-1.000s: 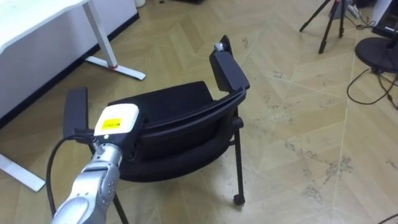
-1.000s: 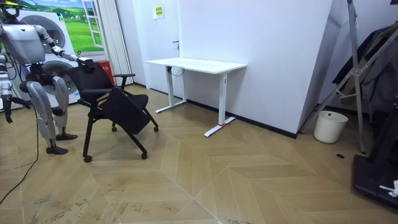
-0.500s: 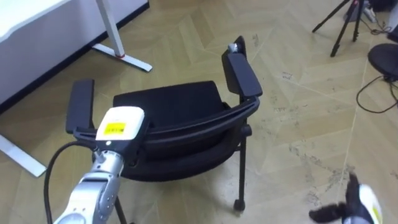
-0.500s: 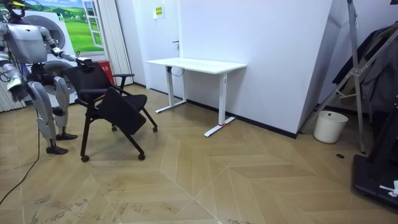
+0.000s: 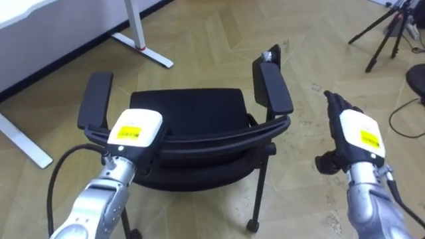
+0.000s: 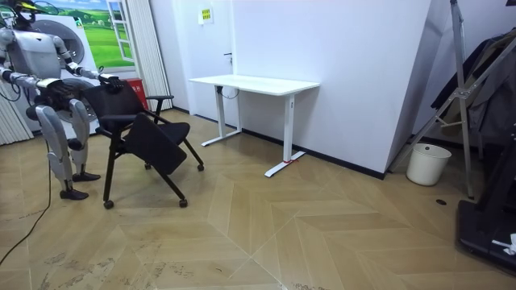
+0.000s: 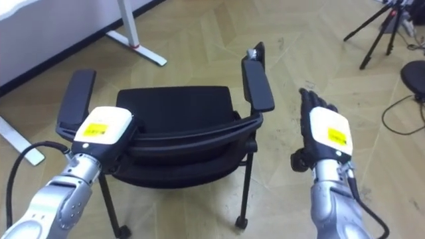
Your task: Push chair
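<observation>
Behind the chair [image 5: 192, 113], left hand [image 5: 135, 129] at its backrest [image 5: 219, 138]

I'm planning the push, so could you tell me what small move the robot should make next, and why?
Probably bring the right hand left onto the chair back's right end. It hangs open beside the chair, touching nothing, while the left hand rests on the back's left end; two contacts should push straighter.

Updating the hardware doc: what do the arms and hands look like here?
Both forearms are rounded silver-grey metal. The left hand and the right hand each carry a white back plate with a yellow sticker. The right hand's fingers are black. A black cable loops off the left forearm.
</observation>
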`<state>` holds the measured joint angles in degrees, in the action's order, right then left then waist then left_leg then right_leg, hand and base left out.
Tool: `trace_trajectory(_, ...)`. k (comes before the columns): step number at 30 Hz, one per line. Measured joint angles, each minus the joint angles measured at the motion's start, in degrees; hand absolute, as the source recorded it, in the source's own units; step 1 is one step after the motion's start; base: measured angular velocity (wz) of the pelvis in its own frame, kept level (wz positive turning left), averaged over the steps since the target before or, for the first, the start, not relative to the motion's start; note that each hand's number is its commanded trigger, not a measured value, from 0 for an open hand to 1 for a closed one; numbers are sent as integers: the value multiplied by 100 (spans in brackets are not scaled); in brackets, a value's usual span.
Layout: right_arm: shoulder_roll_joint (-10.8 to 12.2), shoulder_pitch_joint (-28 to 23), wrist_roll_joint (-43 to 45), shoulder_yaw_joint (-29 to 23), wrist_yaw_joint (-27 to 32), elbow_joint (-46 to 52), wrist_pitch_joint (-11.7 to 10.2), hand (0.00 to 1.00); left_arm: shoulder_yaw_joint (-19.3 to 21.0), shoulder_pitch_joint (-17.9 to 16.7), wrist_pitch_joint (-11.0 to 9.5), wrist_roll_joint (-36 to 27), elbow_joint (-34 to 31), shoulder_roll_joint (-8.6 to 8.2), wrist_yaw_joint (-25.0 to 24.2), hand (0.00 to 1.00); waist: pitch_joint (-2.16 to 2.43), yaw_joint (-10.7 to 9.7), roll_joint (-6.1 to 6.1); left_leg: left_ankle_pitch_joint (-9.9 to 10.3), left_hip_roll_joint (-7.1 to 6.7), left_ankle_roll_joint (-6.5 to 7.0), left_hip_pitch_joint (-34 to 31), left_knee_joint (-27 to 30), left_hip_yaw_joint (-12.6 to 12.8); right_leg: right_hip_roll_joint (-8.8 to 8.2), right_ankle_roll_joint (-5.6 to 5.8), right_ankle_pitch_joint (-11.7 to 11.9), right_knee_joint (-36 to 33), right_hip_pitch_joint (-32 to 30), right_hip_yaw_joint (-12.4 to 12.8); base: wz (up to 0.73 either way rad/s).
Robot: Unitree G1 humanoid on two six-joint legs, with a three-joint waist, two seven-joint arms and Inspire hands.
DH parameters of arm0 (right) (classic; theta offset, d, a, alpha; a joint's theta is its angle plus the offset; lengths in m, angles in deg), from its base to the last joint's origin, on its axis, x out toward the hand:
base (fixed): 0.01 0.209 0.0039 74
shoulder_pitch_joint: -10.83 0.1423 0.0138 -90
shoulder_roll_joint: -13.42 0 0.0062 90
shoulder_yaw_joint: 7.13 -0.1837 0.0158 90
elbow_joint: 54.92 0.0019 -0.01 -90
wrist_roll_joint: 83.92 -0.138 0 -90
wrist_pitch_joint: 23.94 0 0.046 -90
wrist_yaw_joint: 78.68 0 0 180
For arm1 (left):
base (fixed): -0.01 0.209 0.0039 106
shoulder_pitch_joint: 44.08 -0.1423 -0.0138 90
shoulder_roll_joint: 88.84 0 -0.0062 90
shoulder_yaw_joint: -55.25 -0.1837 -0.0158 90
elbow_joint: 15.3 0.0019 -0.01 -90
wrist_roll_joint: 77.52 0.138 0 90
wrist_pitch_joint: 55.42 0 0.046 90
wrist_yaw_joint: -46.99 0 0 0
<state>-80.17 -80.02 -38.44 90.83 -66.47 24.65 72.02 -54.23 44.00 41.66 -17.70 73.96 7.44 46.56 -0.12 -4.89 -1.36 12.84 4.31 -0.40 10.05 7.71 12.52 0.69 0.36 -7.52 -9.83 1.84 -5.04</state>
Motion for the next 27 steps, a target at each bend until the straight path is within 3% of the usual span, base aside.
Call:
trace_trajectory(4,-158,208,16,218,-327,270,67,0,-63,49,-13,3,-76,113,-5,100,-40,31,-93,0,6,-1,-20,-2,-23,-2,-1,0,6,6,-6,4)
trace_trajectory(8,-162,205,181,428,-541,870,119,0,-82,13,-15,52,-158,135,-50,100,-17,66,-130,0,7,-1,-22,1,-61,-4,-1,1,6,12,-23,2)
trace_trajectory(16,-307,205,445,869,-774,1173,108,0,-98,22,-313,69,-164,166,-6,100,-4,218,-126,-1,0,-2,-42,5,-173,-22,-1,1,8,27,-120,5)
trace_trajectory(27,-335,217,491,899,-1216,1432,105,0,-108,25,-369,67,-185,194,-21,100,0,236,-120,-2,-5,-2,-49,4,-179,-37,-1,0,2,30,-143,1)
